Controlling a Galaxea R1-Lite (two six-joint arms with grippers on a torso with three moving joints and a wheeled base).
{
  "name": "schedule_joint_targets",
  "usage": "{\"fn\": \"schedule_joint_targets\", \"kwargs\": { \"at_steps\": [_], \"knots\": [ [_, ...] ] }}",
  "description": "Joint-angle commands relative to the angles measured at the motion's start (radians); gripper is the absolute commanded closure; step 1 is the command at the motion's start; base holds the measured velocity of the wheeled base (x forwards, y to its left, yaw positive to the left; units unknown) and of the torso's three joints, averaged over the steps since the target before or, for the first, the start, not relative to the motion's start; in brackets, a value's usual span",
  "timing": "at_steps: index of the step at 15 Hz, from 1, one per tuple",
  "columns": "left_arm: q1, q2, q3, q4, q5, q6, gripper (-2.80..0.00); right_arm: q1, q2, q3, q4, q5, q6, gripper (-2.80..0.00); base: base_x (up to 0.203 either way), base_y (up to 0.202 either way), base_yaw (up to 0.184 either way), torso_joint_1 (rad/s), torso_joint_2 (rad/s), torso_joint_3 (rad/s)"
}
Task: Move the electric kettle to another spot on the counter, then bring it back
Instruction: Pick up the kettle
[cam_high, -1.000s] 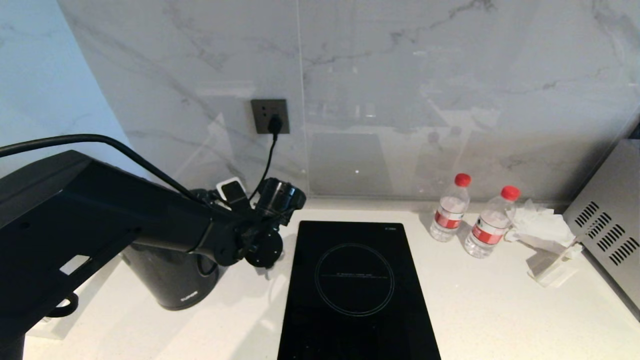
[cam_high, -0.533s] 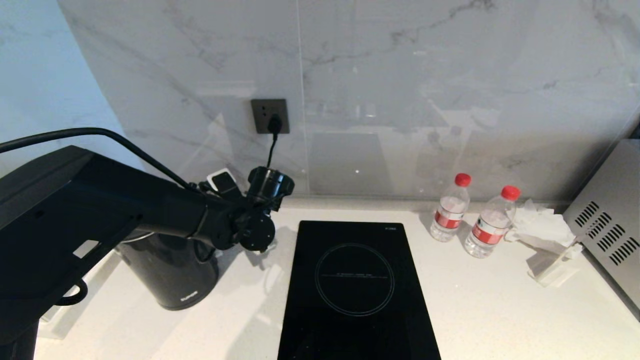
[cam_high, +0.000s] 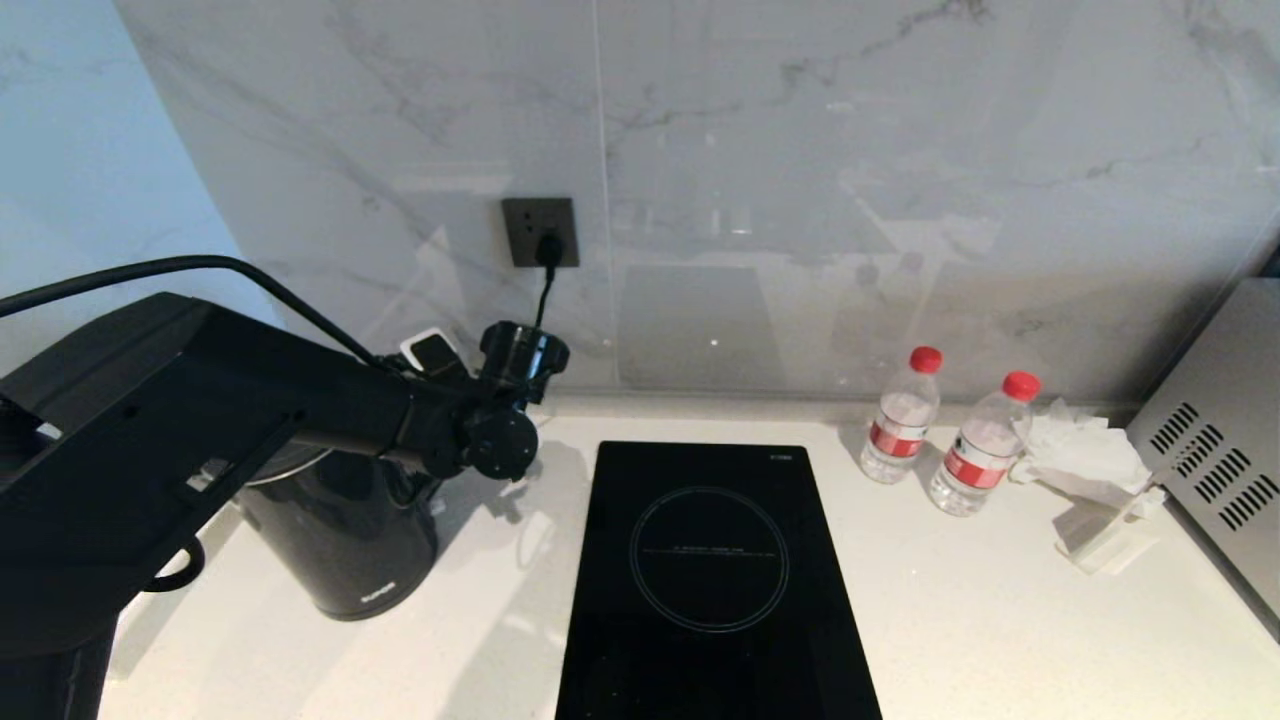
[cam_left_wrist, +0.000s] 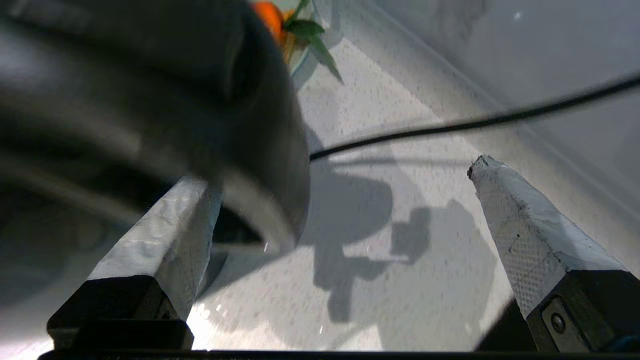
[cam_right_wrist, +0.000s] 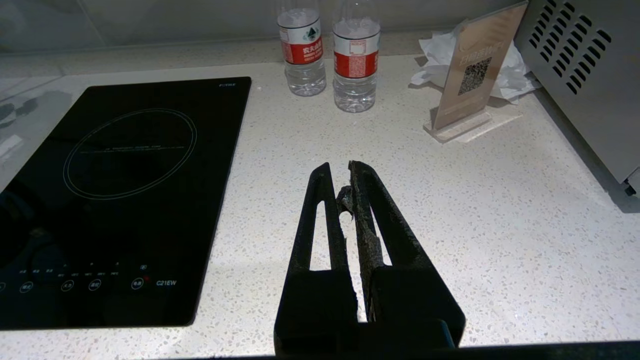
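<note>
1. The kettle (cam_high: 340, 530) stands upright on the counter (cam_high: 980, 620) at about 9 o'clock from the black hob (cam_high: 712, 580), near the counter's left end. Nothing holds it.
2. The left gripper (cam_left_wrist: 345, 185) is spread wide and grasps nothing. In the left wrist view one finger (cam_left_wrist: 165, 235) lies close beside the kettle's dark rounded body, the other stands well clear over bare counter. Whether the near finger touches the kettle cannot be told.
3. In the head view the left arm reaches across above the kettle, its wrist at roughly 3 o'clock from the lid.
4. The right gripper (cam_right_wrist: 345, 185) is clenched with nothing between its fingers, over the counter at about 3 o'clock from the hob.
5. Progress, as a judgement: these pictures alone cannot tell whether this spot is the kettle's own place or the other one. With the gripper released beside it, either a grip is about to be taken or the kettle has been put down. At least one carry may remain.
6. Writing: small white lettering low on the kettle, too small to read.
7. The hob's front corner reads "C21EW"; a tiny mark at its far corner is unreadable.
8. Two water bottles (cam_right_wrist: 327, 55) carry red labels with Chinese writing, not legible.
9. A card stand (cam_right_wrist: 470, 80) shows a QR code.
</note>
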Motion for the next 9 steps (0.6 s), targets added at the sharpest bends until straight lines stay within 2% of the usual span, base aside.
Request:
{"fn": "schedule_joint_targets", "kwargs": {
  "at_steps": [1,9],
  "knots": [
    [0.011,0.035,-0.034,-0.002,0.006,-0.005,-2.80,0.000,0.000,0.000,0.000,0.000,0.000,0.00,0.000,0.000,0.000,0.000,0.00,0.000],
    [0.034,0.013,-0.049,-0.001,0.005,0.006,-2.80,0.000,0.000,-0.001,0.000,0.000,0.000,0.00,0.000,0.000,0.000,0.000,0.00,0.000]
  ]
}}
